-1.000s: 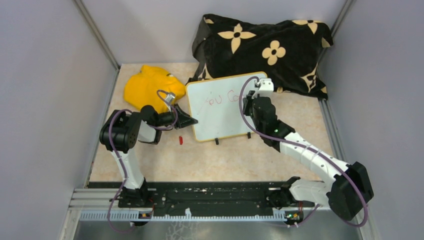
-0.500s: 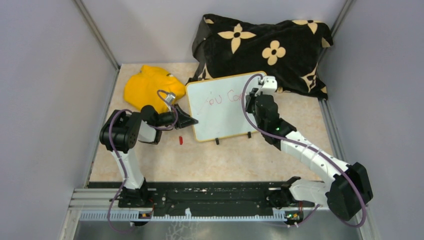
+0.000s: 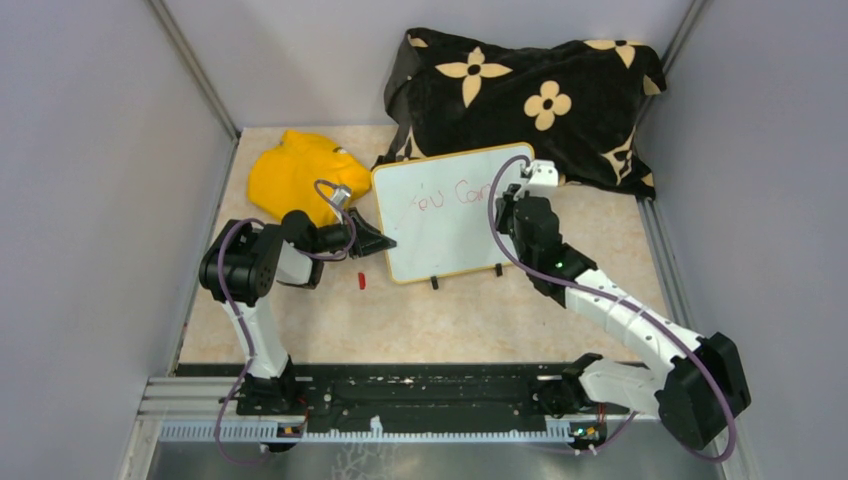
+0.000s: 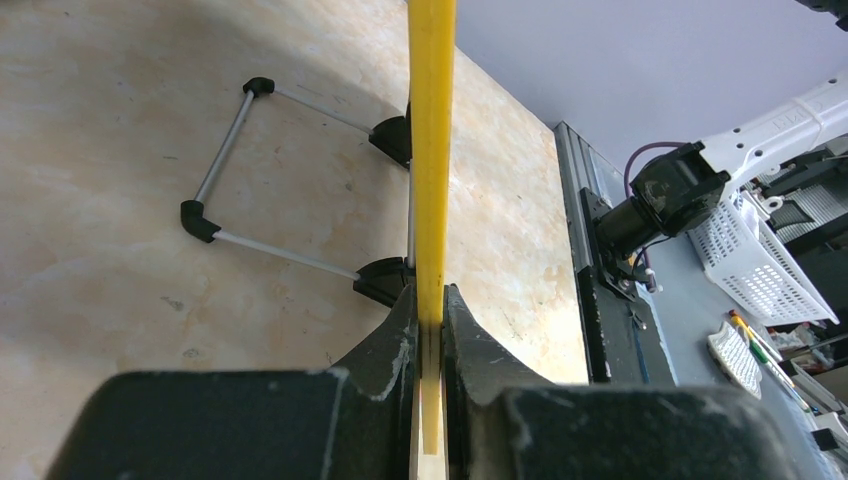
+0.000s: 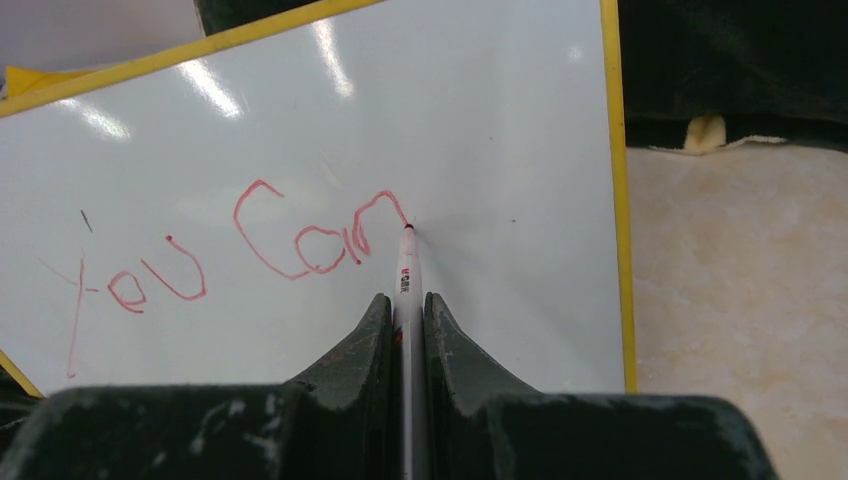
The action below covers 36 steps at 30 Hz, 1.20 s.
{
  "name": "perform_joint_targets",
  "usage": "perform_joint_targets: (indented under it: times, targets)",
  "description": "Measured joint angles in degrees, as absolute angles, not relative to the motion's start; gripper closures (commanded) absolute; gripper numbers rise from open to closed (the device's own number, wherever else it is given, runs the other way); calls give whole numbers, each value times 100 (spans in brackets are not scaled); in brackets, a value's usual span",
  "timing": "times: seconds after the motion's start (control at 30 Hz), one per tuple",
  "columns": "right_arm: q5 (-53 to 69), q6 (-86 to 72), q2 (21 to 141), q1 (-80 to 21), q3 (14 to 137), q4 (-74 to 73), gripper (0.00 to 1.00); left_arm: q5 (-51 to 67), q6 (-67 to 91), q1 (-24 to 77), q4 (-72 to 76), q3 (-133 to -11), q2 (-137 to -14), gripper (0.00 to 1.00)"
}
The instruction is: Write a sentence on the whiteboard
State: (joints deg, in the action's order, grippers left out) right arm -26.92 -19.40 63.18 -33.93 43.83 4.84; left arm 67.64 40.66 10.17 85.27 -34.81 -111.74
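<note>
— Where is the whiteboard (image 3: 445, 215) pictured?
— It is shown mid-counter (image 3: 450, 320), just beside a yellow cloth (image 3: 295, 175), with its far corner near a black flowered cloth (image 3: 530, 95). Its left rim is pinched by the left fingers (image 4: 390, 350), which are closed narrowly on it.
— And the sentence (image 5: 240, 255)?
— "You Can" is seen in red across the upper board. A marker (image 5: 406, 290) is clamped between the right fingers (image 5: 360, 350), with its tip touching the end of the last letter. A small red object (image 3: 362, 281) is seen on the counter near the board's front left corner.
</note>
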Motion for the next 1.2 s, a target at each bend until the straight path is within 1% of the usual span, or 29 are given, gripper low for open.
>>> perform_joint_targets:
  times: [0.47,0.77,0.87,1.03,1.2]
  targets:
    - [-2663,-2064,5988,-3387,4115,134,100,6772,4064,1020,8527,-3481,-11174,100]
    - [-2364,-2067,5227,-3452,4141,148,100,6777,4062,1020,8527,-3481,-11174,100]
    - [-2432,-1999,5153,-3767,4171,213,100,6779,4056,1022,8527,-3481,-11174,100]
    - [-2786,-1669,5203,-4888,4176,423,100,6781,4040,1022,8523,-3481,-11174,100]
    - [-3168,-1433,5496,-5655,4123,805,100,6783,4021,1020,8501,-3481,-11172,100]
